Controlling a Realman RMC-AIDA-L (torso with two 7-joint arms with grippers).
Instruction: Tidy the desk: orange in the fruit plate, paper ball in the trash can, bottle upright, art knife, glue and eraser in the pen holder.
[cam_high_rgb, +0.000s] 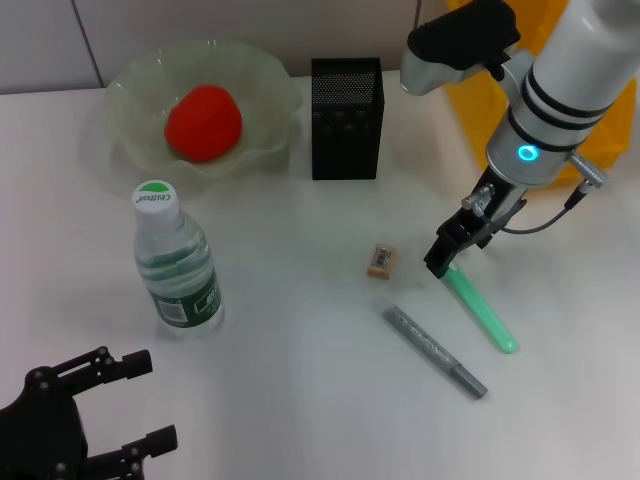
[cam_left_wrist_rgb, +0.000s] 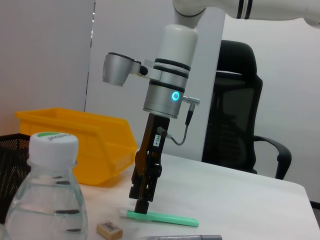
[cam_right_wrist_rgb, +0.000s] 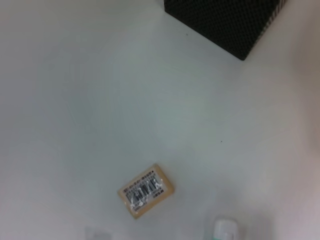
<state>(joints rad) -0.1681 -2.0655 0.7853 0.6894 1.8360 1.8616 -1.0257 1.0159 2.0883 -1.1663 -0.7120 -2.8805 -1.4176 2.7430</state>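
Note:
The orange (cam_high_rgb: 203, 122) lies in the fruit plate (cam_high_rgb: 132, 82) at the back left. The bottle (cam_high_rgb: 177, 262) stands upright at the left; it also shows in the left wrist view (cam_left_wrist_rgb: 47, 200). The pen holder (cam_high_rgb: 345, 118) stands at the back centre. The eraser (cam_high_rgb: 381, 261) lies flat on the table, seen too in the right wrist view (cam_right_wrist_rgb: 146, 190). A green pen-shaped stick (cam_high_rgb: 482, 312) and a grey pen-shaped stick (cam_high_rgb: 435, 352) lie right of it. My right gripper (cam_high_rgb: 446, 262) is down at the green stick's far end (cam_left_wrist_rgb: 165, 218). My left gripper (cam_high_rgb: 160, 400) is open and empty at the front left. The paper ball is out of view.
The trash can (cam_high_rgb: 478, 95) stands behind my right arm at the back right; it also shows in the left wrist view (cam_left_wrist_rgb: 80, 140). A black office chair (cam_left_wrist_rgb: 240, 125) stands beyond the table's right edge.

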